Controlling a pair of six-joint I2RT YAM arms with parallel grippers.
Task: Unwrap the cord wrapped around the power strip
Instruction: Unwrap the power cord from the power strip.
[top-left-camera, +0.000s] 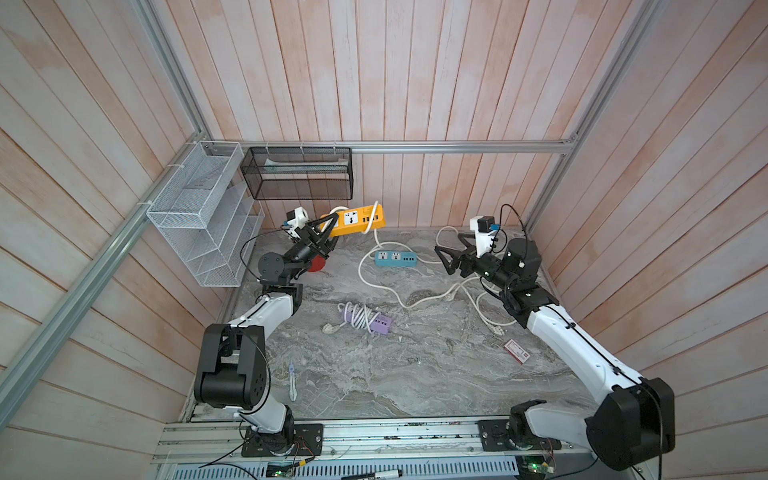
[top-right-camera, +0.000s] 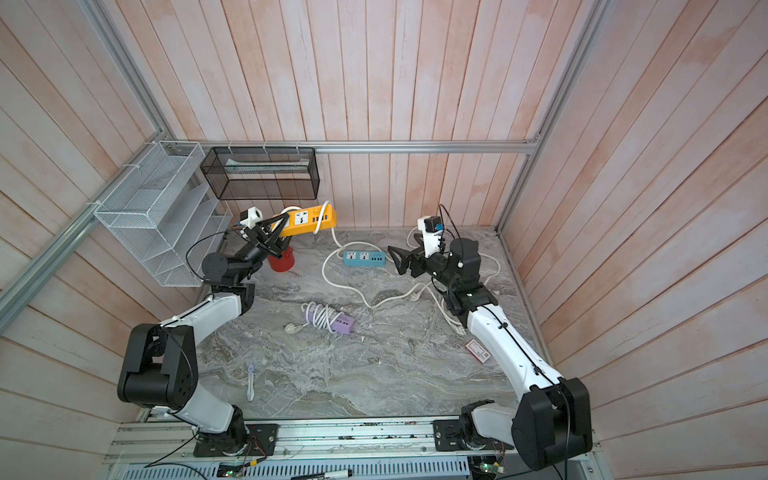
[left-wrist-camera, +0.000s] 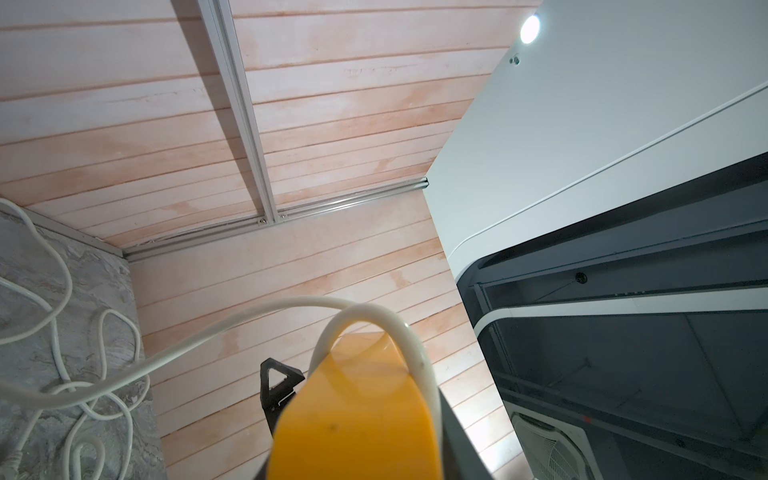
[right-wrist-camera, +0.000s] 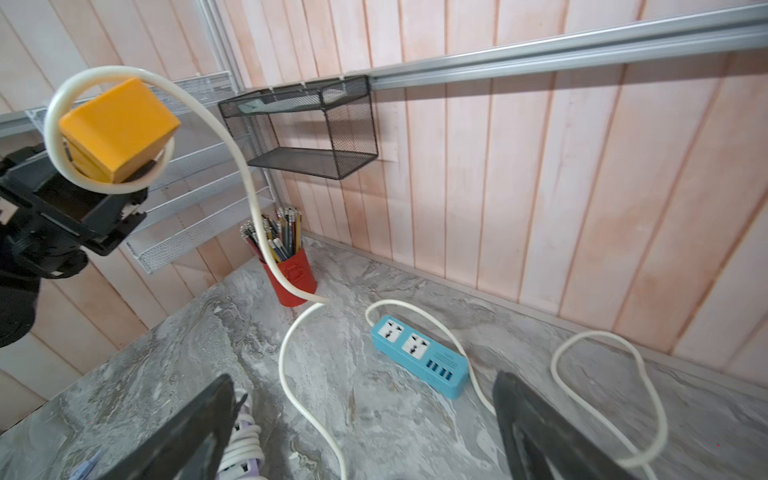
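1. Wire rack (top-left-camera: 199, 216), white: hung on the left wall. A black mesh basket (top-left-camera: 299, 172) hangs beside it on the back rail.
2. My left hand (top-left-camera: 325, 235): raised at the back left, clamped on one end of the yellow power strip (top-left-camera: 353, 218). The strip juts out to the right, sockets up, clear of the counter (top-left-camera: 415, 374).
3. Cord (top-left-camera: 376, 239), white: one loop sits round the strip by my grip and another near its free end. From there it drops to the counter.
4. Red cup (top-right-camera: 282, 259) of pencils: on the counter under my left hand. In the right wrist view the hanging cord crosses in front of it.
5. Small pale blue tool (top-left-camera: 292, 380): front left, lying alone, too small to identify.
6. Purple power strip (top-left-camera: 368, 320): mid-counter, with its own cord wound round it and the plug beside it.
7. Blue power strip (top-left-camera: 395, 258): flat at the back, sockets up, between my two hands.
8. Loose cord loops (top-left-camera: 465, 291): they cross each other between the blue strip and my right arm. I cannot tell which strip each belongs to.
9. My right hand (top-left-camera: 446, 259): above the counter at the back right, well apart from the yellow strip. Its fingers (right-wrist-camera: 540, 424) are spread wide with nothing between them.
10. Red-and-white card (top-left-camera: 516, 349): flat beside my right arm.
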